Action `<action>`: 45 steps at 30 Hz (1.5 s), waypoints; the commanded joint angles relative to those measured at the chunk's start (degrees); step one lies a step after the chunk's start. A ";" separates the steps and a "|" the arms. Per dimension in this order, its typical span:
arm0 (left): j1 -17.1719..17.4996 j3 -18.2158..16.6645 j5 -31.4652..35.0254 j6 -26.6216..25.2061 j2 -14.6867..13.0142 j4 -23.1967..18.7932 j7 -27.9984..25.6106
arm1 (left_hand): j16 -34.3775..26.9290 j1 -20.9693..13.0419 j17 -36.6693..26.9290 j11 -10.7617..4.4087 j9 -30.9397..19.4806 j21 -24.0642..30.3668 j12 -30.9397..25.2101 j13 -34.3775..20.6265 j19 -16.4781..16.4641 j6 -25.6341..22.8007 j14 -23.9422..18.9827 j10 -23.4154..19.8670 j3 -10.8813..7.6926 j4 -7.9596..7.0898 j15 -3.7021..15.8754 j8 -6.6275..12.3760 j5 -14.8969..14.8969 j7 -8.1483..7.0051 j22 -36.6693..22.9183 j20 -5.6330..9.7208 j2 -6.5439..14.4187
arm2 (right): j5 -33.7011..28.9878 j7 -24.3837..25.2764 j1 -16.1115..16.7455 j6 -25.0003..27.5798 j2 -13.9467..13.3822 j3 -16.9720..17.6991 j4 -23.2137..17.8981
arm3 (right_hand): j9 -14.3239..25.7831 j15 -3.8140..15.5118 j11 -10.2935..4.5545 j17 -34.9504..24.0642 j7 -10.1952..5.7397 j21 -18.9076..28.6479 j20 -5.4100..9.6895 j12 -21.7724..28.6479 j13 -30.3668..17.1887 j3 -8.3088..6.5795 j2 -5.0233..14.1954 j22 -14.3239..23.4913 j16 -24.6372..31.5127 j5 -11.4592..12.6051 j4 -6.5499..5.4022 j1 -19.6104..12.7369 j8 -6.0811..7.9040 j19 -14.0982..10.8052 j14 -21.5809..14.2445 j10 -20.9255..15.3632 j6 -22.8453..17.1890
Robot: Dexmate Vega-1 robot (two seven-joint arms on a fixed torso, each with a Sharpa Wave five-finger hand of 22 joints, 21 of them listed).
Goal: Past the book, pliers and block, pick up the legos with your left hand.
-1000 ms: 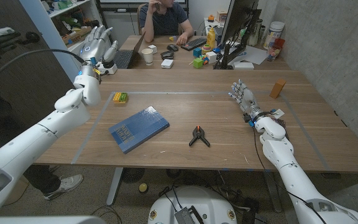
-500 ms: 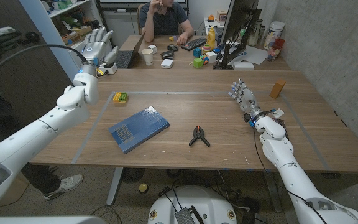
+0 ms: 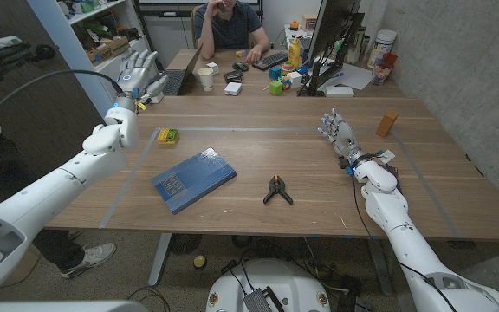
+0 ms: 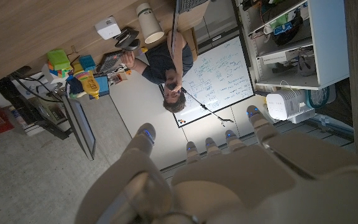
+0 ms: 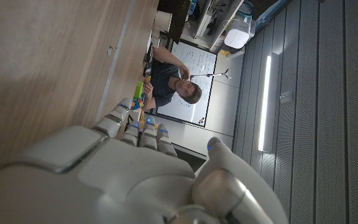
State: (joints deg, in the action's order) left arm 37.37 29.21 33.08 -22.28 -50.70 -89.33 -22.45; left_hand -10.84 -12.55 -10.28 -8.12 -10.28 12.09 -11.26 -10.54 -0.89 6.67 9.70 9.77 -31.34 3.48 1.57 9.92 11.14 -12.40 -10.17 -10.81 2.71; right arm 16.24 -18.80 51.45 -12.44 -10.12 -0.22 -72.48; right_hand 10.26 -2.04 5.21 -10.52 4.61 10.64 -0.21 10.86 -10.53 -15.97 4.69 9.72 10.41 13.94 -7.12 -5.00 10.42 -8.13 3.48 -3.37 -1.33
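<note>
The legos (image 3: 167, 135), a small yellow, green and red stack, lie on the table left of centre, toward the far side. Nearer me lie the blue book (image 3: 193, 179) and black pliers (image 3: 276, 190) with an orange spot. A wooden block (image 3: 387, 123) stands at the far right. My left hand (image 3: 139, 71) is raised above the table's far left edge, fingers spread, holding nothing, up and left of the legos; its fingers (image 4: 219, 149) point at the room behind. My right hand (image 3: 340, 136) is held above the table at the right, fingers apart and empty (image 5: 135, 180).
Grey tape lines (image 3: 241, 130) mark a rectangle on the table. Beyond it sit a laptop (image 3: 176, 80), a paper cup (image 3: 206, 78), a monitor (image 3: 327, 39) and small clutter. A person (image 3: 230, 26) sits behind the far edge. Shelves (image 3: 102, 26) stand at the far left.
My left hand has dropped a little, staying raised and empty. The right hand has not moved.
</note>
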 commanded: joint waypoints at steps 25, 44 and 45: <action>-3.31 5.16 -9.03 8.36 5.00 13.14 -0.75 | -0.55 -2.04 -0.03 0.69 -0.19 0.47 -0.75 -0.20 -2.80 0.55 2.81 1.68 0.67 1.53 -0.18 0.88 0.63 -0.30 -0.13 -0.61 -0.69 | -0.64 -0.58 -2.25 -0.79 0.20 -0.99 2.84 | 0.16 -0.59 0.47 -0.30 0.36 0.56 -0.56 0.34 -0.26 0.75 -0.74 0.19 0.51 0.57 -0.06 0.28 0.38 -0.28 0.06 -0.04 -0.11; -2.82 6.53 -11.61 8.10 4.29 13.90 4.09 | -0.56 -2.47 -0.09 0.91 -0.21 0.61 -0.36 -0.21 -4.17 0.48 2.26 2.14 1.18 1.93 -0.18 0.93 0.68 -0.31 -0.14 -0.84 -0.95 | -0.71 -1.07 -2.36 -1.17 0.09 -1.23 2.99 | 0.16 -0.70 0.48 -0.30 0.26 0.56 -0.58 0.32 -0.26 1.04 -0.89 0.18 0.53 0.71 -0.15 0.55 0.41 -0.26 0.00 0.01 -0.15; -2.97 6.68 -11.78 8.30 4.40 14.28 4.38 | -0.57 -2.49 -0.10 0.93 -0.21 0.61 -0.35 -0.21 -4.20 0.50 2.23 2.16 1.20 1.94 -0.20 0.92 0.69 -0.31 -0.14 -0.80 -0.96 | -0.72 -1.06 -2.42 -1.18 0.10 -1.25 3.05 | 0.16 -0.76 0.45 -0.30 0.19 0.55 -0.58 0.33 -0.26 1.06 -0.90 0.18 0.53 0.72 -0.15 0.57 0.40 -0.25 0.01 -0.02 -0.14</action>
State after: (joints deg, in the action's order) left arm 34.70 34.89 23.42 -14.25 -46.39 -76.80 -21.73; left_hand -11.18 -14.22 -10.28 -7.56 -10.27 12.30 -11.66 -10.53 -4.58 7.18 9.69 9.66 -30.09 5.23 1.56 10.41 11.47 -12.49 -10.14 -11.26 1.67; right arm 15.56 -19.59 49.18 -13.36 -9.97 -1.27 -69.63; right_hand 10.25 -2.57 5.21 -10.52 4.61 10.64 -0.41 10.86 -10.53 -15.25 4.23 9.72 10.41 14.42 -7.36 -4.55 10.42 -8.34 3.37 -3.37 -1.33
